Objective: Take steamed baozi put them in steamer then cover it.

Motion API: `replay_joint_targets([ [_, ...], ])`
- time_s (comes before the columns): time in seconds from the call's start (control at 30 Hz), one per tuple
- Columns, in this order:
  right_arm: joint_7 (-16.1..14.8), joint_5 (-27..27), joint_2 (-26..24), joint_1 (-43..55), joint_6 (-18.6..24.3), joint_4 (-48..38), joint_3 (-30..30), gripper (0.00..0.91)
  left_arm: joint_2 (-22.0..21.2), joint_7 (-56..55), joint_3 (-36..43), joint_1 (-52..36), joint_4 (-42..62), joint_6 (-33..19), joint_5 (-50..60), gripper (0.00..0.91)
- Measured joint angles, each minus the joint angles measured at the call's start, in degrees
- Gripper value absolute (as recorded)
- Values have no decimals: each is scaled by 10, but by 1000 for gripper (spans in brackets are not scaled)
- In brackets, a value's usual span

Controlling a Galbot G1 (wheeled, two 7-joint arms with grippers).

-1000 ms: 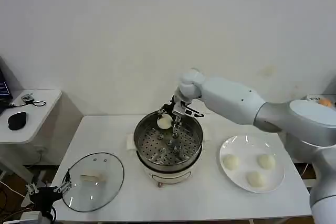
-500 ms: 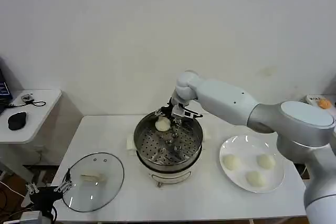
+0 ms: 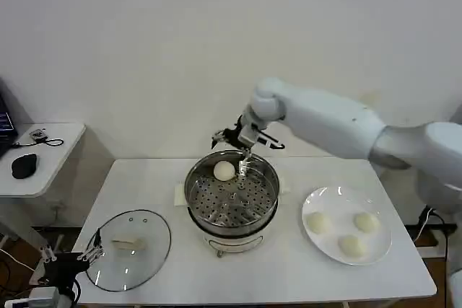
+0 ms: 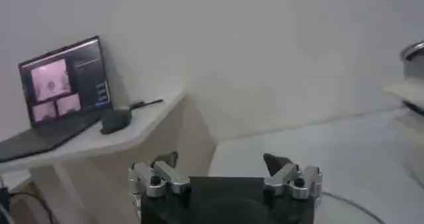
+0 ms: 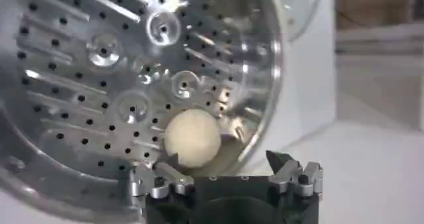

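Note:
One baozi point(image 3: 224, 170) lies on the perforated floor at the back of the shiny steamer point(image 3: 245, 201) in the middle of the table. My right gripper point(image 3: 242, 142) hangs open just above the steamer's back rim, apart from that bun. In the right wrist view the bun point(image 5: 192, 136) rests on the tray point(image 5: 99, 79) beyond the open, empty right gripper point(image 5: 224, 166). Three more baozi point(image 3: 317, 222) sit on the white plate point(image 3: 337, 195) at the right. The glass cover point(image 3: 148, 230) lies flat at the front left. My left gripper point(image 3: 70, 256) waits open beside it, off the table's corner.
A side table point(image 3: 50, 151) at the far left carries a black mouse point(image 3: 24, 166); the left wrist view shows a laptop point(image 4: 63, 86) there. A wall stands close behind the steamer. Bare tabletop point(image 3: 289, 272) lies in front of the steamer.
My right gripper let go of the bun and rose up and back out of the steamer; the bun now rests on the tray. The left gripper barely moved.

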Motion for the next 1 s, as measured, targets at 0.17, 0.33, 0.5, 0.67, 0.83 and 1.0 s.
replay_joint_targets([
  [0.17,-6,34,-84,22,-59,50,-23,907,10,4,8,-8,-1,3,2,907],
  [0.33,-13,58,-173,28,-105,99,-46,907,20,9,20,-18,4,5,6,907],
  [0.5,-17,68,-244,20,-143,140,-65,907,32,12,28,-31,10,7,3,907],
  [0.67,-17,72,-292,-3,-175,162,-74,907,41,13,28,-40,16,8,0,907],
  [0.83,-14,76,-315,-43,-205,172,-70,907,41,13,27,-42,22,8,1,907],
  [1.0,-11,75,-326,-89,-226,172,-53,907,41,13,24,-43,24,8,1,907],
])
